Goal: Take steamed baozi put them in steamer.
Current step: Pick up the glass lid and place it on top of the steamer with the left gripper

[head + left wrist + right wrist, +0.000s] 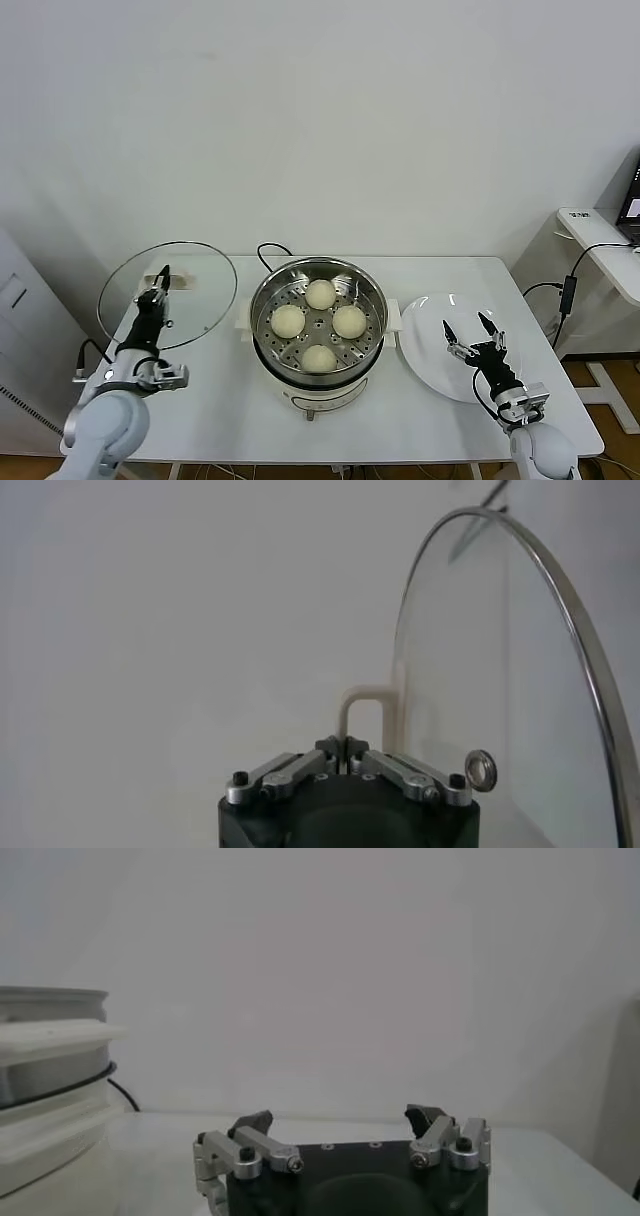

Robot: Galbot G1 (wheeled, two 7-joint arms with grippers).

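Item: four steamed baozi [320, 294] seated on the steamer [318, 330] tray, table centre; plate [425, 350] to its right, bare. Our left gripper [159, 281] is clenched on the glass lid's handle [360, 712], holding the lid [190, 290] roughly level at the left; our right gripper [472, 333] hovers released over the plate. Risk, as we judge it: the lid slipping or swinging in that narrow pinch and striking the steamer rim.

- Four buns [319, 324], smooth, round and cream-white, lie on the perforated tray inside the steamer, set in a diamond, close together.
- The steamer [266, 296], a large shiny steel pot with cream side handles and base, stands upright mid-table, uncovered, black cord behind.
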